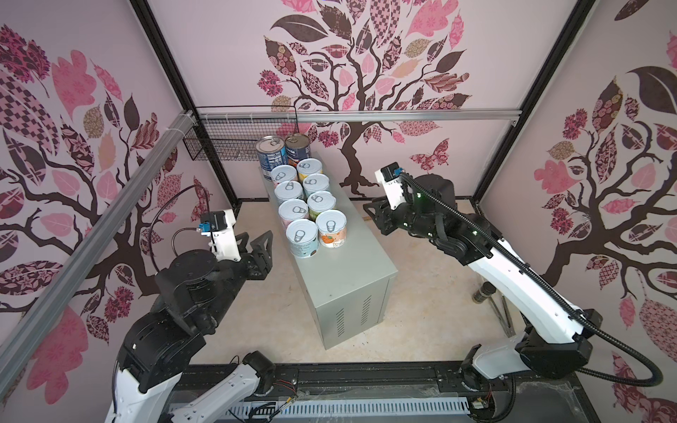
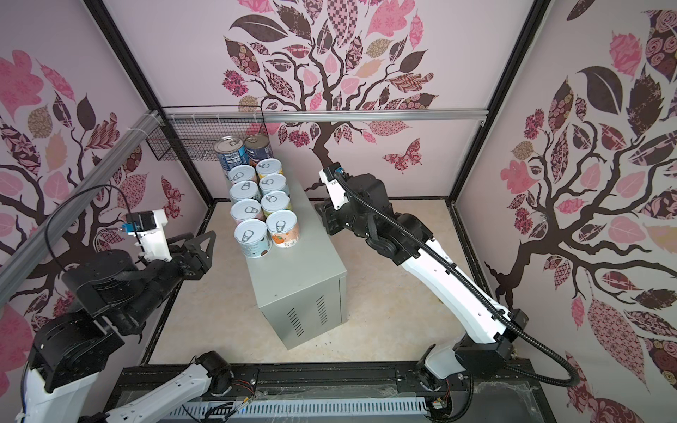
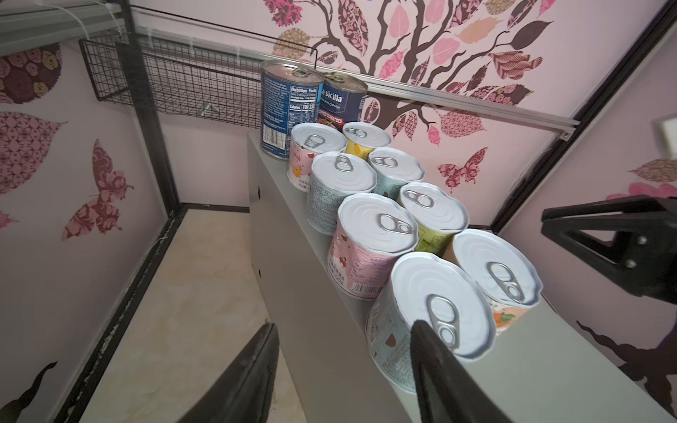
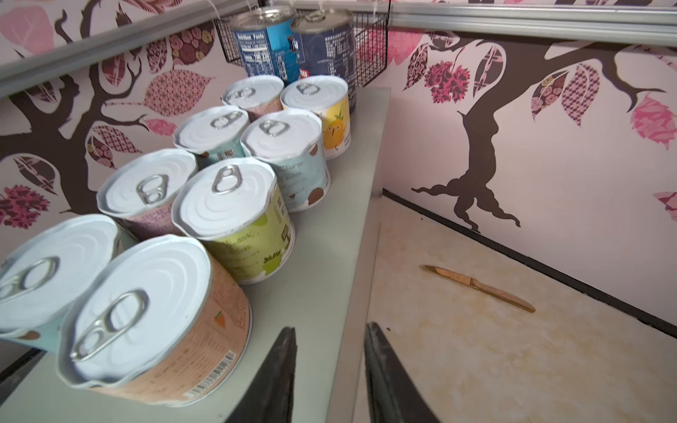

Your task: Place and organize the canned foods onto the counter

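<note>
Grey metal surface (image 1: 351,263), box-shaped, with vent slots on its near end face. We enter it first, since every place below is given from it.

Item one, the canned foods (image 1: 293,210). We count ten, all upright on the far half of the surface, in two files running along its length. At the far end stand two tall tins side by side, one blue-labelled (image 1: 270,155) and one dark-labelled (image 1: 297,148), both with bare metal lids. Before them come eight short tins with white pull-tab lids and pastel labels, four to a file and packed close. The pair nearest the middle of the surface is a pale-blue tin (image 1: 302,238) and an orange-printed tin (image 1: 331,229).

Item two, the left gripper (image 1: 258,238). It hangs beside the long side of the surface that faces the left arm, level with the pale-blue tin and apart from it. Its jaws are spread and we see nothing between them.

Item three, the right gripper (image 1: 368,208). It sits beside the opposite long side, near the orange-printed tin without touching it. In the right wrist view its fingers (image 4: 282,366) straddle the edge of the surface, partly open and clasping nothing.

Item four, a black wire basket (image 1: 219,143), hung on the wall behind the far end of the surface, just past the tall tins.

Item five, a gold-coloured knife (image 4: 476,289), flat on the floor (image 1: 256,329) beside the surface, on the right gripper's side.

Item six, pale pink walls (image 1: 366,55) printed with trees and leaves, enclosing the surface on three sides.
</note>
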